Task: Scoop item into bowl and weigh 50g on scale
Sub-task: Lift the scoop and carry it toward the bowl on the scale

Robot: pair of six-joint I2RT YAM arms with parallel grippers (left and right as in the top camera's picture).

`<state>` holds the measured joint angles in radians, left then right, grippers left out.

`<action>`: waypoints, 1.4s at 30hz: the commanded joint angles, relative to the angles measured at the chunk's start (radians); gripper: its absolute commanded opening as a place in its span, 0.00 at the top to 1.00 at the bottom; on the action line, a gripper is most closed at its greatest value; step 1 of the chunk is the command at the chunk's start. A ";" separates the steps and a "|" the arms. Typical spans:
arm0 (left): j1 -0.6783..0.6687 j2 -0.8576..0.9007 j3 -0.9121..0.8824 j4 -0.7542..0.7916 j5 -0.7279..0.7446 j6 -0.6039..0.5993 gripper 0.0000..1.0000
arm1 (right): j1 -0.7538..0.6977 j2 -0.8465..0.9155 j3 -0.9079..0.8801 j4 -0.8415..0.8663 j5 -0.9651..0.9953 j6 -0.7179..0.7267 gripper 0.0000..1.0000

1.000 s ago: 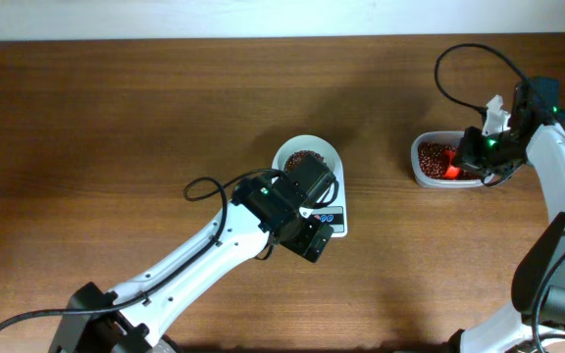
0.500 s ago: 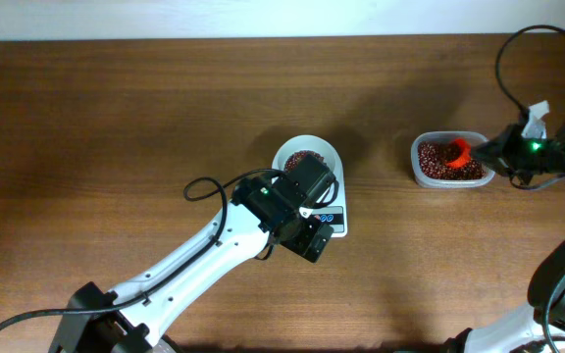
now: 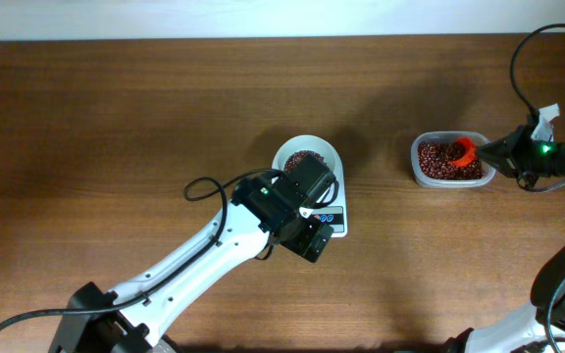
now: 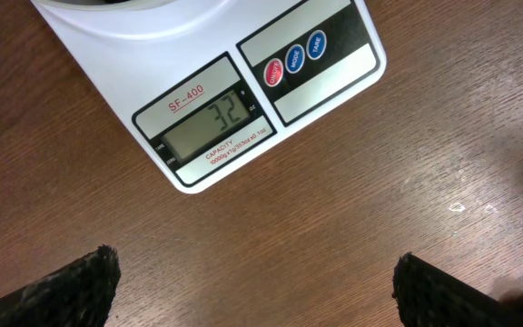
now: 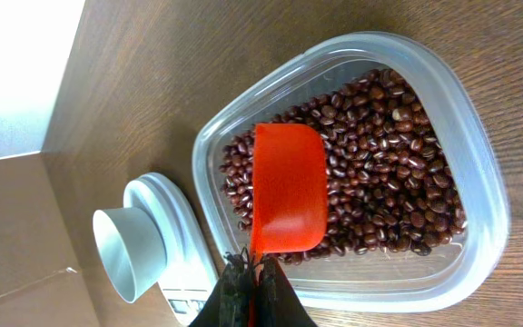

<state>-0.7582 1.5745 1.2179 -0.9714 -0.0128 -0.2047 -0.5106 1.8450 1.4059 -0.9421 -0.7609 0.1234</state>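
Note:
The white bowl (image 3: 307,157) stands on the white scale (image 3: 333,218) and holds some reddish-brown beans (image 3: 304,157). In the left wrist view the scale (image 4: 243,82) shows 32 on its display. My left gripper (image 4: 264,295) is open and empty over bare wood just in front of the scale. My right gripper (image 5: 251,283) is shut on the handle of a red scoop (image 5: 287,186). The scoop is over the beans (image 5: 379,136) in the clear tub (image 5: 484,213); beans show in it. The bowl (image 5: 130,254) lies to the left of the tub.
The clear tub (image 3: 449,160) sits at the right of the table, a hand's width from the scale. The left arm (image 3: 214,250) crosses the table's front middle and hides part of the scale. A cable loops above the right arm (image 3: 547,152).
My right arm has drawn back to the right, and the scoop has shifted from the tub's lower middle towards its right side. The left arm and the bowl have not moved.

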 commanded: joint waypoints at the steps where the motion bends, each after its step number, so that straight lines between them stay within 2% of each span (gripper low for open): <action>1: -0.003 -0.013 -0.008 0.001 -0.010 0.012 0.01 | -0.002 0.008 -0.009 0.007 -0.111 -0.011 0.96; 19: -0.003 -0.013 -0.008 0.001 -0.010 0.012 0.01 | -0.001 0.008 -0.009 0.008 -0.131 -0.022 0.96; 23: -0.003 -0.013 -0.008 0.001 -0.010 0.012 0.01 | -0.001 0.008 -0.009 0.019 -0.239 -0.022 0.96; 26: -0.003 -0.013 -0.008 0.001 -0.010 0.012 0.01 | 0.002 0.008 -0.009 0.018 -0.246 -0.021 0.96; 42: -0.003 -0.013 -0.008 0.001 -0.010 0.012 0.01 | 0.090 0.008 -0.009 0.019 -0.268 -0.021 0.96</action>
<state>-0.7582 1.5745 1.2179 -0.9714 -0.0128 -0.2047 -0.4576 1.8450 1.4055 -0.9268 -0.9939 0.1196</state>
